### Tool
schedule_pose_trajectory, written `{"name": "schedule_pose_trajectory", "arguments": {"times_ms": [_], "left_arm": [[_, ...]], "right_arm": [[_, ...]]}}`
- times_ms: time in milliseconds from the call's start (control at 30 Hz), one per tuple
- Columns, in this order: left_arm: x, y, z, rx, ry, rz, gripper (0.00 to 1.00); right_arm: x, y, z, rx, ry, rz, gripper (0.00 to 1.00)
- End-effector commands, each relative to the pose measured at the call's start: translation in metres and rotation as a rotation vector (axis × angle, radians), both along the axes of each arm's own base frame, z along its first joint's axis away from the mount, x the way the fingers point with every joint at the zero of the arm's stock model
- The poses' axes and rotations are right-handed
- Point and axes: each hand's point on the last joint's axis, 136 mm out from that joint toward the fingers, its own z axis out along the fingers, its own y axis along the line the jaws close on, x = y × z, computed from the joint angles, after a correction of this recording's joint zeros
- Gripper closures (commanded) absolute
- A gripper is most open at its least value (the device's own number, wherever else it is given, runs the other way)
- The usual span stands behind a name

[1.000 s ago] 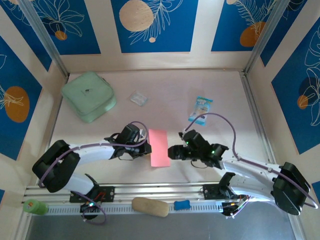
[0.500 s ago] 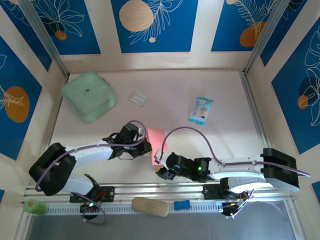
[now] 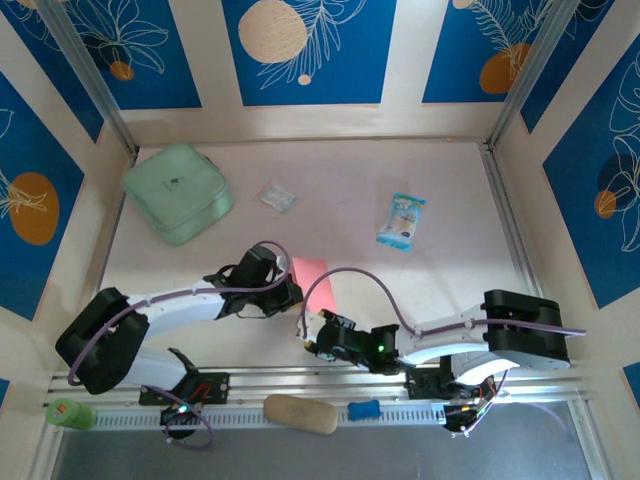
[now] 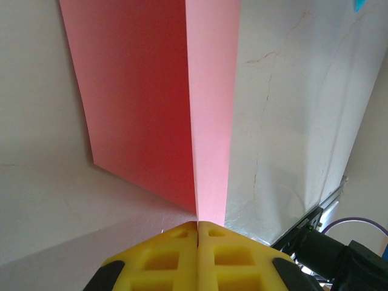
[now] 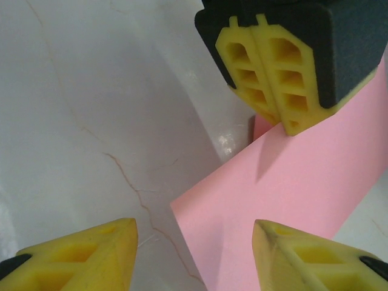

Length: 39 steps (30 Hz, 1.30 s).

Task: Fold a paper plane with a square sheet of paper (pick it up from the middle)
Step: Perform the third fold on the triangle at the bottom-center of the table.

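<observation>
Square sheet of paper (image 4: 151, 91) folded, clamped in left claw (image 4: 197, 227); right claw (image 5: 194, 239) apart near its corner.

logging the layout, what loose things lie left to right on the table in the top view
mint-green pouch → clear wrapper → pink sheet of paper → blue-and-white snack packet

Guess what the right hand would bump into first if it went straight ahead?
Probably the pink paper: its corner lies just ahead of the open right hand. Behind it is the left hand, shut on that paper. Depth is unclear.
</observation>
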Motion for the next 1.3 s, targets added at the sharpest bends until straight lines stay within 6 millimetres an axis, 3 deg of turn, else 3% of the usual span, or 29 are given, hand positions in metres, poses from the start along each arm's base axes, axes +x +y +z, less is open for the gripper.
{"name": "schedule_pose_trajectory", "arguments": {"times_ms": [0,1267], "left_arm": [[0.001,-0.007,0.012,-0.028,-0.005,-0.012,1.0],[0.001,-0.006,0.011,-0.016,-0.008,-0.015,1.0]], "right_arm": [[0.011,0.014,0.02,0.046,-0.089,-0.035,0.47],[0.016,0.001,0.019,0.084,-0.033,-0.116,0.85]]}}
